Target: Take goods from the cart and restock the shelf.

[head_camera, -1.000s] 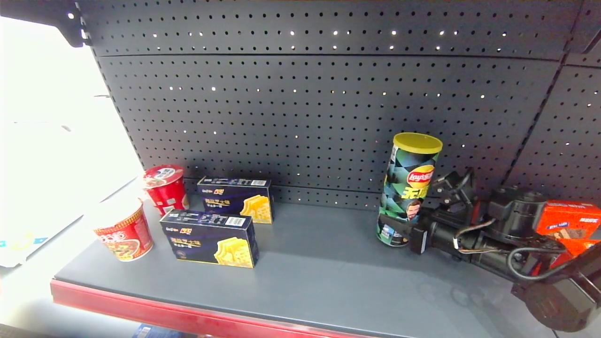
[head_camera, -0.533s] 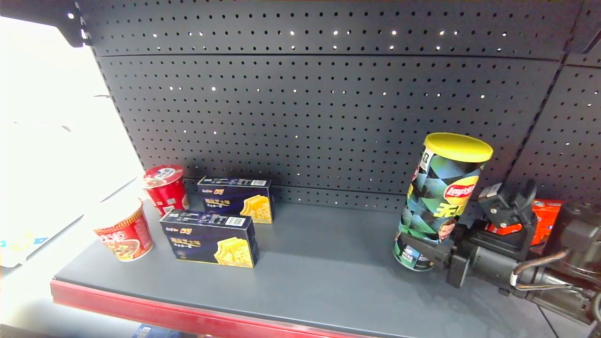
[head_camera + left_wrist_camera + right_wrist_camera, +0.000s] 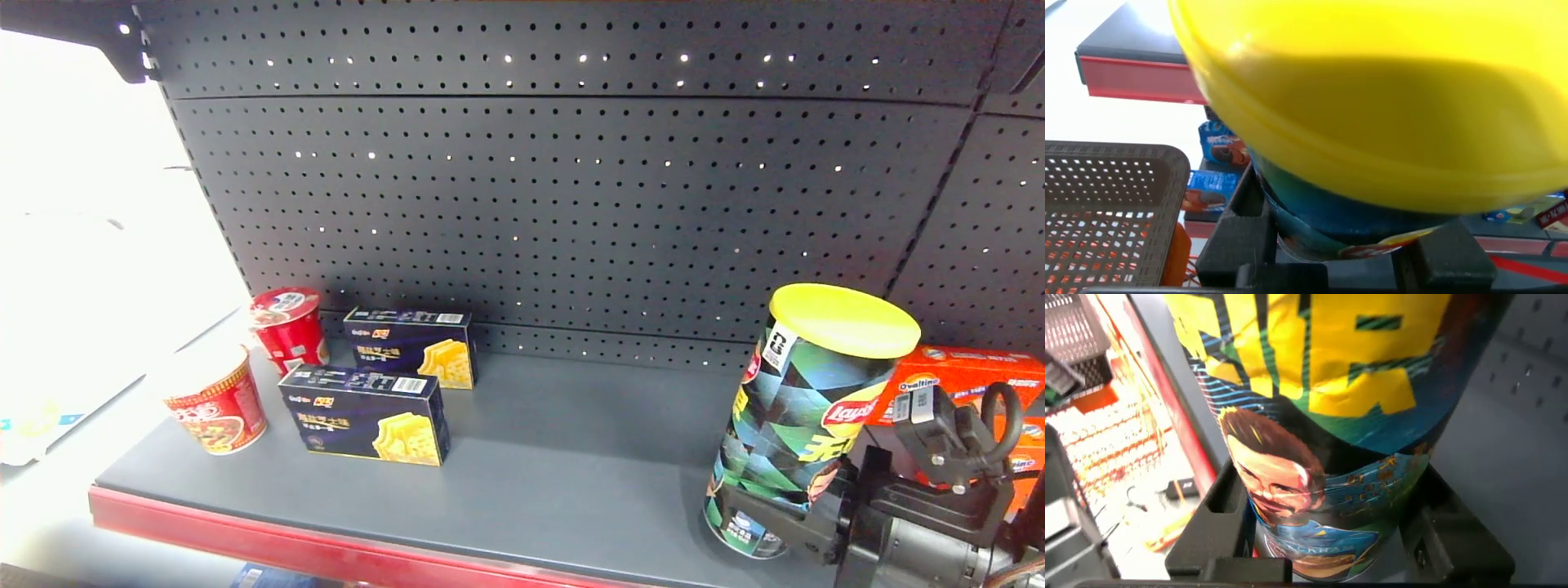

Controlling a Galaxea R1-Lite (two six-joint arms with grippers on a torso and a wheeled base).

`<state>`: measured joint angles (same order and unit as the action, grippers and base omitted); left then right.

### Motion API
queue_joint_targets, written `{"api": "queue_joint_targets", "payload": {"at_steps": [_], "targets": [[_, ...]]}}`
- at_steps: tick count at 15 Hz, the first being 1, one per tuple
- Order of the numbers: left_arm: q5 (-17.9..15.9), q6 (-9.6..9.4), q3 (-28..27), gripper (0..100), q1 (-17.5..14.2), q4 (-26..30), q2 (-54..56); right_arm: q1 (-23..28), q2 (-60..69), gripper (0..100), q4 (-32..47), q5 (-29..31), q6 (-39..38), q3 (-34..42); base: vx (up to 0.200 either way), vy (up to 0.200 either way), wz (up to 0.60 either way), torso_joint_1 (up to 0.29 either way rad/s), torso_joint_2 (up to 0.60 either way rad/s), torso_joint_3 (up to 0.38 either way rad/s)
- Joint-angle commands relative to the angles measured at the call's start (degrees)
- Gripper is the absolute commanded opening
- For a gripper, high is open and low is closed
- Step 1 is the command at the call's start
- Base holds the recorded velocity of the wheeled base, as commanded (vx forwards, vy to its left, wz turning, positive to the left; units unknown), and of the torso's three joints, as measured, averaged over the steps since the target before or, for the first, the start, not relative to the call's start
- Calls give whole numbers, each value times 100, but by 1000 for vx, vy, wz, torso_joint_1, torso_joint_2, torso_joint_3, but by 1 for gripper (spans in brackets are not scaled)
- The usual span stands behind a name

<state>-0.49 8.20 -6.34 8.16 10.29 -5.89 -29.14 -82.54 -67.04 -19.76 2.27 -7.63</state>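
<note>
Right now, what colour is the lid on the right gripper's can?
Lid: yellow, clearest in the head view.

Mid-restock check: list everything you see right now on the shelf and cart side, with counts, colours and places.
chips can: two, yellow lid, green-blue pattern; one tilted at the shelf's right front, another above the cart basket
cup noodles: two, red, shelf's left end
dark blue boxes: two, blue with yellow, left of centre, one behind the other
orange boxes: count unclear, orange, shelf's far right
blue packets: a few, blue, on a lower shelf
shelf: one, grey deck, red front edge, dark pegboard back
cart basket: one, dark mesh, below the left arm
right end effector: black, shut on a chips can
left end effector: black, shut on the other chips can
</note>
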Motion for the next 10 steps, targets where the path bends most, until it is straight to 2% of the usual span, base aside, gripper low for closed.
{"api": "queue_joint_targets", "payload": {"at_steps": [1, 6, 10], "targets": [[5, 50, 1, 0, 2, -1, -9, -4, -60, 0, -2, -1, -7, 78, 0, 0, 0, 0, 0, 0], [22, 111, 1, 0, 2, -9, -9, -4, -631, 0, -134, -1, -16, -37, 0, 0, 0, 0, 0, 0], [31, 120, 1, 0, 2, -9, -9, -119, -1256, 0, -802, 95, 2, -63, 0, 0, 0, 0, 0, 0]]}}
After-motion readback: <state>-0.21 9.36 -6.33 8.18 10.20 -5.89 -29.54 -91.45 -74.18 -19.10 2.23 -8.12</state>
